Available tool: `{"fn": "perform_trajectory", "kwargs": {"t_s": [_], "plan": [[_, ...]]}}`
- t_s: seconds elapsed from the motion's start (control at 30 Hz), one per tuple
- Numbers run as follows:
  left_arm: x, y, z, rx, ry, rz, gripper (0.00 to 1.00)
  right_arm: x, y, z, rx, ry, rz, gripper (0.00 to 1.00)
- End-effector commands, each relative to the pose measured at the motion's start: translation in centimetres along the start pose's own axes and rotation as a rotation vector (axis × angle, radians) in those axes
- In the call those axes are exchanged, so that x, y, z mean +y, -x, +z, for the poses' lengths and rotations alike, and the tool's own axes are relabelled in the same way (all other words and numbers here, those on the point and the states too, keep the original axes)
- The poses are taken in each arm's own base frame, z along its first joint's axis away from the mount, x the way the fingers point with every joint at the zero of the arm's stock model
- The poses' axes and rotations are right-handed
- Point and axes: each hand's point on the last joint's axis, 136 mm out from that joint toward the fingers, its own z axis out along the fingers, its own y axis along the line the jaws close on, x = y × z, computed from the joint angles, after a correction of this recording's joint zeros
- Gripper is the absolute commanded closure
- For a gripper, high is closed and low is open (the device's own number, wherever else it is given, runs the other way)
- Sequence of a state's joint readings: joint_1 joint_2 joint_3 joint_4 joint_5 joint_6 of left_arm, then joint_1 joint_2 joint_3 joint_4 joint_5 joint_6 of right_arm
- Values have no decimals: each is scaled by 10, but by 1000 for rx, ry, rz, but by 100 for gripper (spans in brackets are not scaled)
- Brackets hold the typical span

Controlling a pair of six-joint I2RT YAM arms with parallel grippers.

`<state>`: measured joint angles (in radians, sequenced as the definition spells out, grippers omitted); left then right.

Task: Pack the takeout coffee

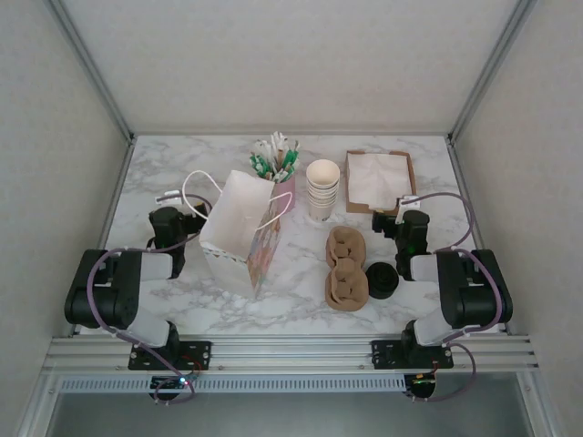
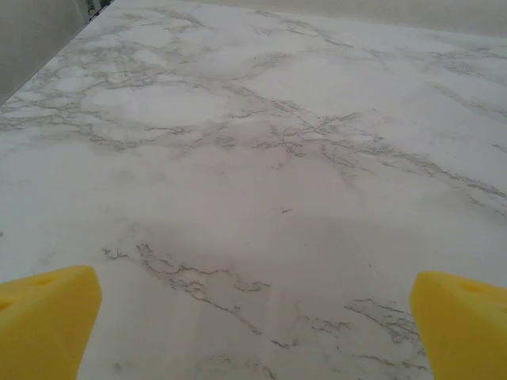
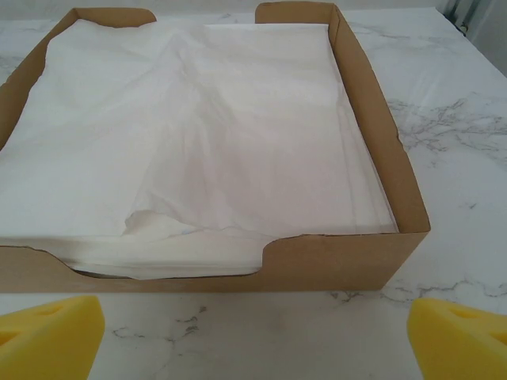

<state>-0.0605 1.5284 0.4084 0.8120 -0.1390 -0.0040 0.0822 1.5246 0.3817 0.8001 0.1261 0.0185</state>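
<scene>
Short stack of black lids, just right of pulp cup carrier (image 1: 346,269). My right gripper (image 3: 253,336) spread wide, empty, aimed at napkin box (image 3: 341,253) beyond carrier. Left gripper (image 2: 253,324) likewise spread, empty. Best: bring right gripper over lids, clamp stack by its sides, keep level.

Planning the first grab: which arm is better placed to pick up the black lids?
Probably right. The black lids sit just beside the right arm, near the open right gripper; the paper bag stands between them and the open left gripper.
</scene>
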Motion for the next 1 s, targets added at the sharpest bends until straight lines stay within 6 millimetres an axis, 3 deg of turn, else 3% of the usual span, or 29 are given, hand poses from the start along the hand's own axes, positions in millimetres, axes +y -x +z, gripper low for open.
{"fn": "perform_trajectory", "kwargs": {"t_s": [0.0,0.97], "plan": [[2,1,0,-15,-3,-11,0,1,8,4,-18,11,6,1],[4,2,0,-20,6,-12,0,-1,9,4,-21,2,9,1]]}}
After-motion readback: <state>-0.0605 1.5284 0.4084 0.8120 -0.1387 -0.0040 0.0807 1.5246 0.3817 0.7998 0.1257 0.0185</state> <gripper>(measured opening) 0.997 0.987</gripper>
